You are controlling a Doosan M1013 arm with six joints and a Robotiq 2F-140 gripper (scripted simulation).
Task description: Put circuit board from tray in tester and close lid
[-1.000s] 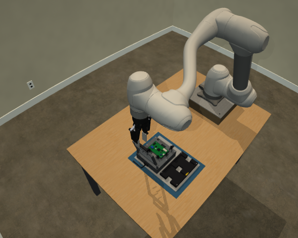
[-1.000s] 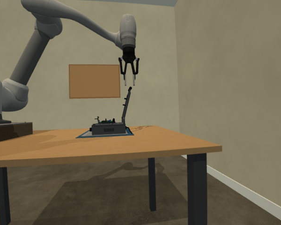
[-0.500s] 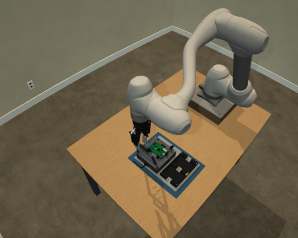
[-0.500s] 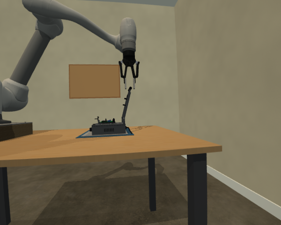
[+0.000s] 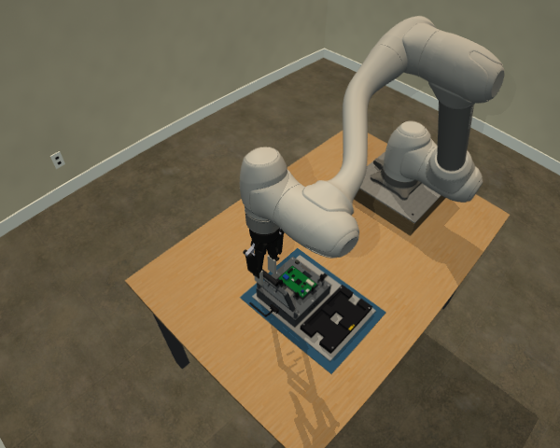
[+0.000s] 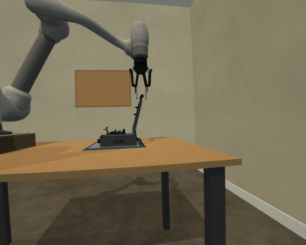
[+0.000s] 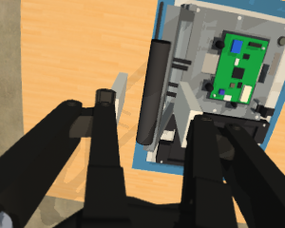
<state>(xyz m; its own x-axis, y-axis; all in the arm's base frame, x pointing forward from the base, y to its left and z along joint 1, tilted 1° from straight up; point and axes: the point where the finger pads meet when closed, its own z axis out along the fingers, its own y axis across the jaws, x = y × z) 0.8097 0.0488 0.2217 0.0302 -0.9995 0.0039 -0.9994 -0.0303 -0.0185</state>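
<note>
The green circuit board (image 5: 297, 281) lies face up on the tester's plate (image 5: 296, 293); it also shows in the wrist view (image 7: 238, 66), with its white connector toward the lower end there. The tester's lid (image 6: 136, 116) stands open, nearly upright, tilted slightly away from the plate. Its black bar handle (image 6: 141, 96) is at the top edge and also shows in the wrist view (image 7: 153, 90). My gripper (image 6: 141, 97) points straight down above the lid. Its fingers stand partly open, one on each side of the handle's top, not touching it.
The black tray (image 5: 337, 320) with two empty pockets sits beside the tester on the blue mat (image 5: 314, 308). The arm's base block (image 5: 400, 192) stands at the table's far side. The table edge lies beyond the lid's hinge side.
</note>
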